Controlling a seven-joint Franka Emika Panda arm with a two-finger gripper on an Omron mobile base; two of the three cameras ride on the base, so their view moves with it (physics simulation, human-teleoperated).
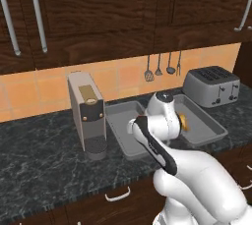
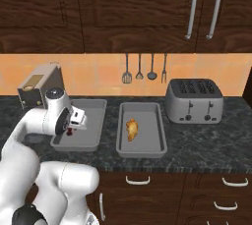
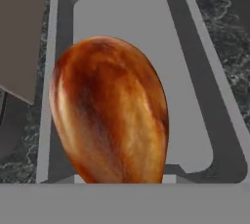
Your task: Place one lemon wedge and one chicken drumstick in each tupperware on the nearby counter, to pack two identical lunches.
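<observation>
Two shallow grey tupperware trays lie side by side on the black marbled counter. My gripper hangs just above the left tupperware, shut on an orange-brown chicken drumstick. In the hand view that drumstick looms large over the tray's bare floor. The right tupperware holds another drumstick, which also peeks out past my arm. In the left base view my arm covers part of the left tupperware. The lemon wedge is out of view.
A grey coffee machine stands just left of the trays, close to my hand. A silver toaster sits to their right. Kitchen utensils hang on the orange tiled wall behind. Dark drawers with silver handles run below the counter edge.
</observation>
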